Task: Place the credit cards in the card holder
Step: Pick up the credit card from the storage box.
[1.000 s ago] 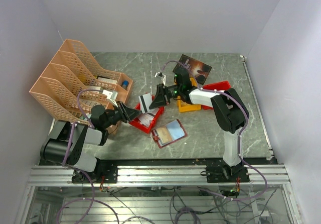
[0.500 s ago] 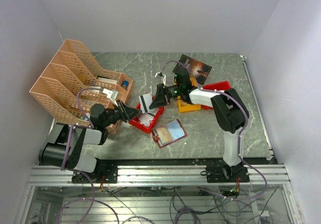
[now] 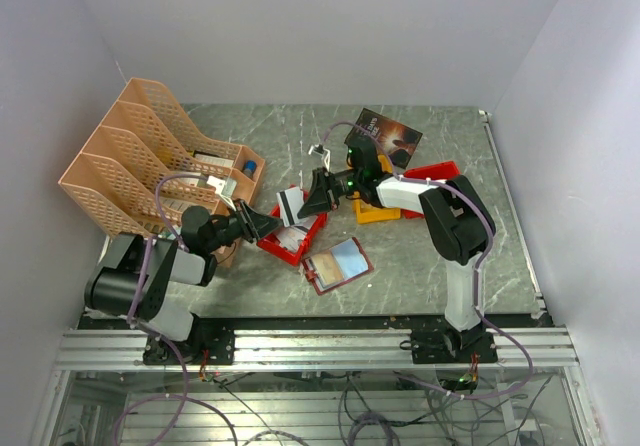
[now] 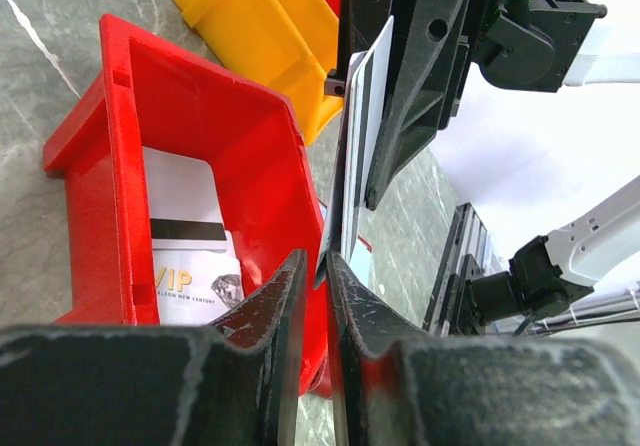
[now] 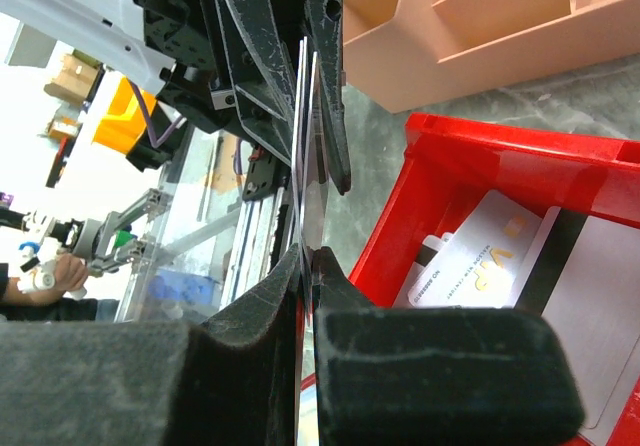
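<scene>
A whitish credit card (image 3: pixel 289 204) with a dark stripe stands on edge above the red bin (image 3: pixel 318 224), between my two grippers. My right gripper (image 3: pixel 303 202) is shut on it; in the right wrist view the card (image 5: pixel 310 146) runs up from between its tips (image 5: pixel 310 256). My left gripper (image 3: pixel 275 224) is closing on the card's other end; in the left wrist view the card (image 4: pixel 358 116) reaches down between its tips (image 4: pixel 325 266). More cards (image 4: pixel 190 256) lie in the bin (image 4: pixel 250 136). The dark-red card holder (image 3: pixel 337 264) lies open on the table, pale pockets up.
A peach file organiser (image 3: pixel 140 156) stands at the left. A yellow bin (image 3: pixel 375 209), a second red bin (image 3: pixel 435 174) and a dark booklet (image 3: pixel 388 136) lie behind the right arm. The table's front rail runs below the card holder.
Both grippers and the card stay almost where they were. The left arm's lower links have shifted slightly.
</scene>
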`<action>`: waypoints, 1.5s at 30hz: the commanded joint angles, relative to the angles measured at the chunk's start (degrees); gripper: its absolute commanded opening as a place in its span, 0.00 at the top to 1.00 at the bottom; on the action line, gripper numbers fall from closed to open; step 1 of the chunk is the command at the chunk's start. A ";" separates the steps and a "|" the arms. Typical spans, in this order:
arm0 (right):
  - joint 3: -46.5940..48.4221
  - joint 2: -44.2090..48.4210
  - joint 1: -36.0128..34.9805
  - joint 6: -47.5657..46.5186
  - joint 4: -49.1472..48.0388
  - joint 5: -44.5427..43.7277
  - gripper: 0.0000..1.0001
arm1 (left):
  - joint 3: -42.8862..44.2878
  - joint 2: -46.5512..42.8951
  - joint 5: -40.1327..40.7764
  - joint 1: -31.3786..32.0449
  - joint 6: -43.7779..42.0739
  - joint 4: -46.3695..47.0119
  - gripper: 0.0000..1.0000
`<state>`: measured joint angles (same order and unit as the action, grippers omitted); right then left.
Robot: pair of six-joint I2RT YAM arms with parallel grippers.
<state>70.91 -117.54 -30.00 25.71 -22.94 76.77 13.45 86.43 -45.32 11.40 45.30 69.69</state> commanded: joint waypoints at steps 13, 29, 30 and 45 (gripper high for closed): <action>1.59 -2.96 -0.68 -1.77 3.31 1.00 1.00 | 1.61 8.76 -4.96 -0.59 7.93 20.80 0.91; 4.68 -3.89 -0.68 -8.55 14.13 -3.70 0.88 | 0.78 2.87 0.02 -0.59 1.36 6.69 0.93; 5.06 -3.99 -0.68 -9.32 15.25 -4.30 0.87 | 0.83 1.64 0.55 -0.59 -0.10 3.82 0.93; 7.84 -4.02 -0.68 -15.24 24.19 -11.60 0.83 | 3.87 -8.06 6.18 -0.59 -9.69 -20.10 0.93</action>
<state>77.17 -120.81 -30.61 14.04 -3.03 68.99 15.51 80.95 -41.65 11.07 39.57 55.22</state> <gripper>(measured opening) 0.158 0.075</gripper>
